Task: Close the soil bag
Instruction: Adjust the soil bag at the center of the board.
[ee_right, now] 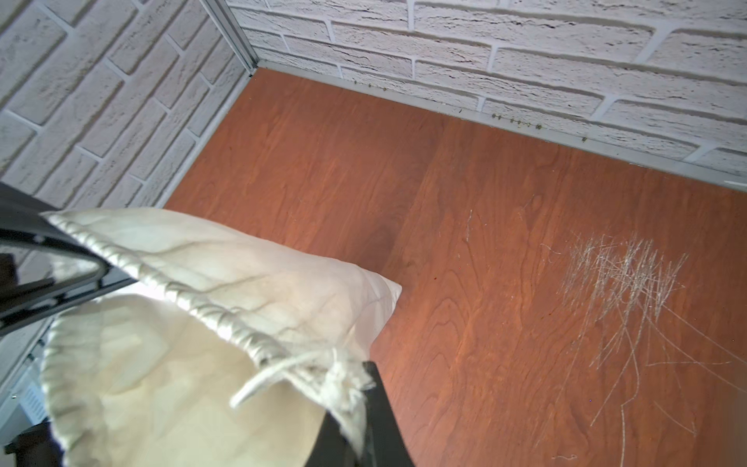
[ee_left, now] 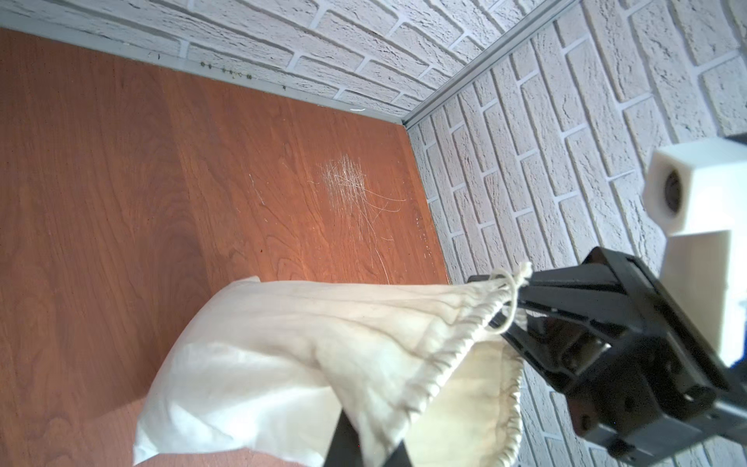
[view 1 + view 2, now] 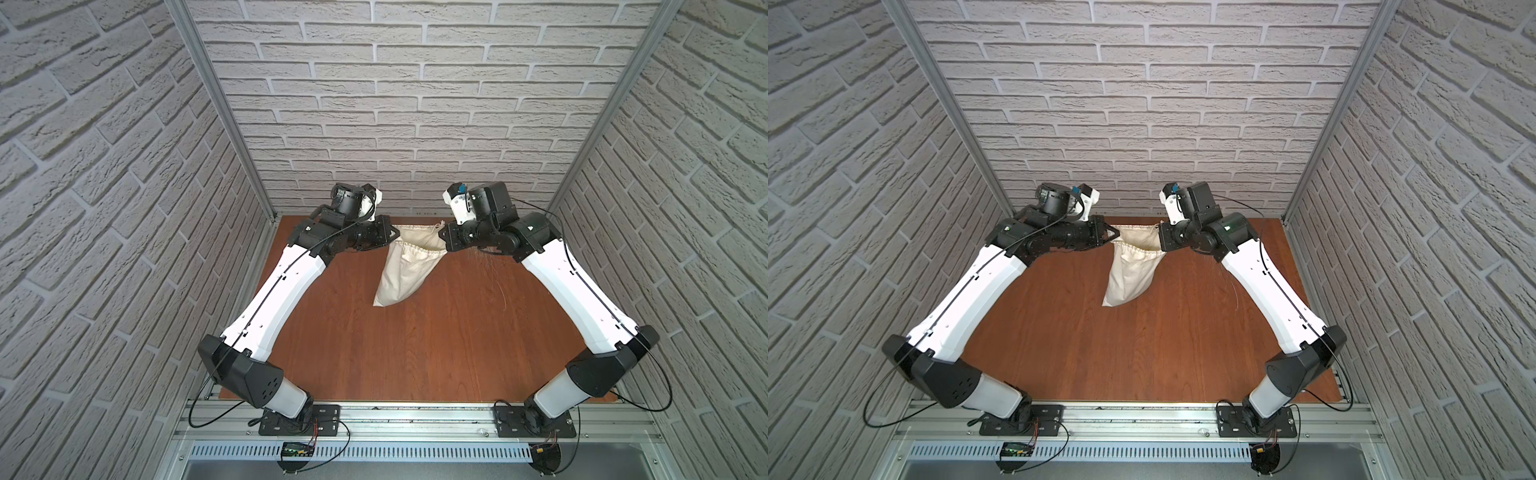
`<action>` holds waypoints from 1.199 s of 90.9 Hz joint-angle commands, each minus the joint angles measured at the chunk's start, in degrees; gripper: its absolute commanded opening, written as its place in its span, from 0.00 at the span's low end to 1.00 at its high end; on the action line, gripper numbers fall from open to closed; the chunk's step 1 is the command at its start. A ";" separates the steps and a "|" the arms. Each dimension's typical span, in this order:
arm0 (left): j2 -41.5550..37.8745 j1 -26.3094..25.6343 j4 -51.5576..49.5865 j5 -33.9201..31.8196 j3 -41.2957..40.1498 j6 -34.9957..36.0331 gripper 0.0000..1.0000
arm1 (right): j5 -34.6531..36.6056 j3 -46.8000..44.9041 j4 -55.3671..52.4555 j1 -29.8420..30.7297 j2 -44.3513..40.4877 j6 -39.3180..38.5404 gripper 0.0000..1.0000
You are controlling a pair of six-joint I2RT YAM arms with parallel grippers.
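Both left jaws and right jaws pinch the soil bag (image 3: 409, 266) at its top. Its mouth is open; the cord (image 1: 260, 382) is not pulled yet.

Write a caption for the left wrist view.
Right claw pinches the corded hem of the open-mouthed soil bag.
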 commanded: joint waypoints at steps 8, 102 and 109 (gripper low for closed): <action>0.48 1.97 -2.32 1.83 -0.34 3.20 0.00 | -0.03 -6.65 6.65 -0.82 -6.87 8.27 0.03; 5.27 -4.90 -1.02 3.64 -3.98 5.07 0.00 | -2.59 4.57 -19.58 4.11 0.01 -10.77 0.73; 5.87 -4.95 -1.55 3.79 -3.27 5.23 0.00 | -1.81 5.05 -21.08 4.11 0.47 -11.95 0.73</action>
